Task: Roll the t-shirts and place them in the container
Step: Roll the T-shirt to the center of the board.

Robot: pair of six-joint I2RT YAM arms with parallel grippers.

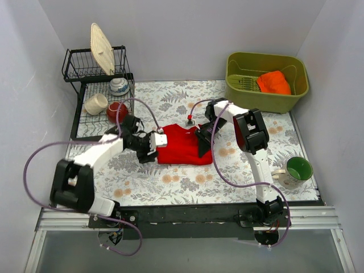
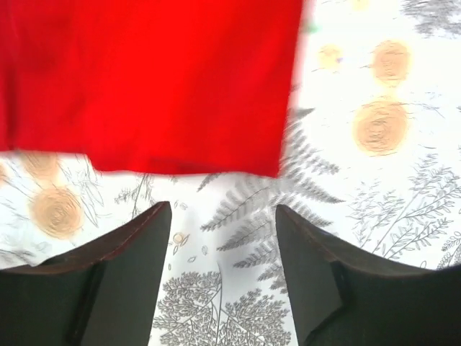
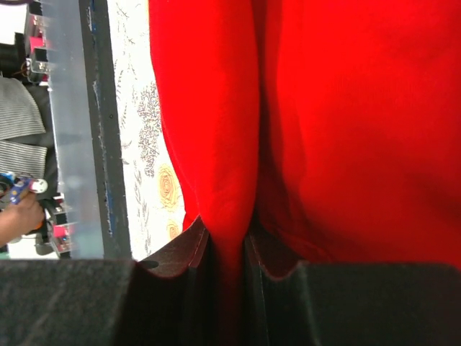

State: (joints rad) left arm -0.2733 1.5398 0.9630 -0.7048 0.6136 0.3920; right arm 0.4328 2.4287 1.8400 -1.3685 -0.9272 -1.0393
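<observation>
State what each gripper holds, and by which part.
Right gripper pinches a raised fold of the t-shirt at its right side. Left gripper is open, holding nothing.

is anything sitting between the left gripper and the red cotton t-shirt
Nothing visible. The open left gripper faces the plain red cotton t-shirt across only bare floral table cover. The right gripper is shut on a fold of it.
</observation>
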